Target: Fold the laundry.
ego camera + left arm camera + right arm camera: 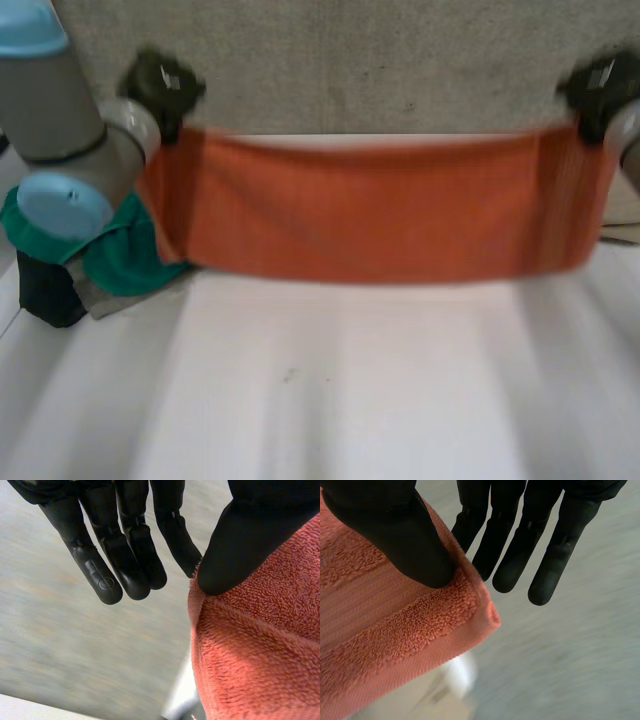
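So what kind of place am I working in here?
Probably a lab test bench, not a home: white table, grey carpet-like floor beyond it, and a green cloth piled with others beside the left arm.

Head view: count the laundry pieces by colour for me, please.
Orange towel: 1
Teal cloth: 1
Black item, kind unclear: 1
Grey piece: 1
Beige piece: 1
Total: 5
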Robot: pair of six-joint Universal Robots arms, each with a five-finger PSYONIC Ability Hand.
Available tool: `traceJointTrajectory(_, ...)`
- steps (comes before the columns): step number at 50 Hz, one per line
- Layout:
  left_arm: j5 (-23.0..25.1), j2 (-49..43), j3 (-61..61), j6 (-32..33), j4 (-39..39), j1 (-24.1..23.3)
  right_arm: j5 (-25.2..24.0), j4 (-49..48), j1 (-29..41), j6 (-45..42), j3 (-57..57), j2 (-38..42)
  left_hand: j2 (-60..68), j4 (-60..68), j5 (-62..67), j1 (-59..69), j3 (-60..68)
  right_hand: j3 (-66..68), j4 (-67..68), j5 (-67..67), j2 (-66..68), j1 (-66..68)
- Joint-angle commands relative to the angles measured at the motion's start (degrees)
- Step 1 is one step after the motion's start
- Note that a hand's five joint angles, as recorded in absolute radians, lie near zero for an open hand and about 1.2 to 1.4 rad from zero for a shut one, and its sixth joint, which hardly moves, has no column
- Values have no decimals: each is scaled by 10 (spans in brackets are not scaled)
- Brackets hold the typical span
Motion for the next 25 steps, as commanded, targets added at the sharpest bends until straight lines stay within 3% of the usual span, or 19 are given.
traceJointTrajectory(1,-8,-12,233,-155,147,12,35,-212,18,149,-99,-11,114,111,140,137,117,119,115,122,125,146)
traceJointTrajectory(4,-13,-14,259,-190,160,13,33,-264,30,166,-84,-22,114,111,140,137,117,119,115,122,125,146)
traceJointTrajectory(13,-7,-12,202,-221,171,36,24,-244,41,155,-55,-11,114,111,140,137,117,119,115,122,125,146)
traceJointTrajectory(19,0,-3,60,-232,210,59,2,-207,41,154,-15,14,114,111,140,137,117,119,115,122,125,146)
traceJointTrajectory(25,43,7,-115,-228,261,61,-32,-177,41,152,57,55,114,111,140,137,117,119,115,122,125,146)
